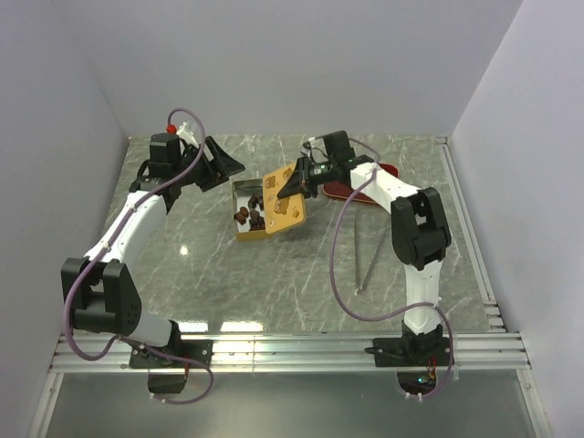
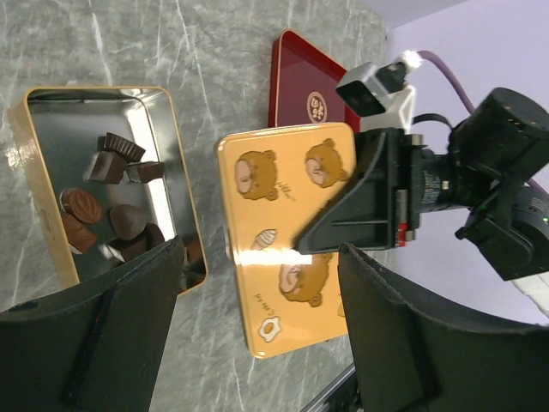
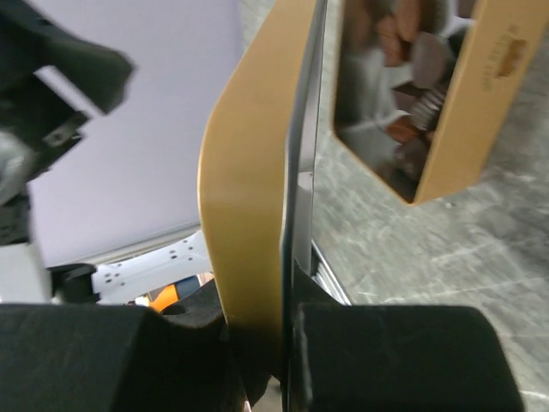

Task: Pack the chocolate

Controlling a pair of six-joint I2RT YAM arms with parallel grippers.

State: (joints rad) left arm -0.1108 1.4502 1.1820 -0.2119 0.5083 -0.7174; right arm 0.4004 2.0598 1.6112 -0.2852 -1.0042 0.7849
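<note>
Beside the tin, right gripper clamps yellow lid edge-on — chocolate partly hidden, left gripper spread, empty.

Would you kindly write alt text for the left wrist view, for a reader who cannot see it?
The right tool holds a yellow bear-printed lid beside an open gold tin of chocolate. A red tray lies beyond; the open left tool frames the foreground.
</note>
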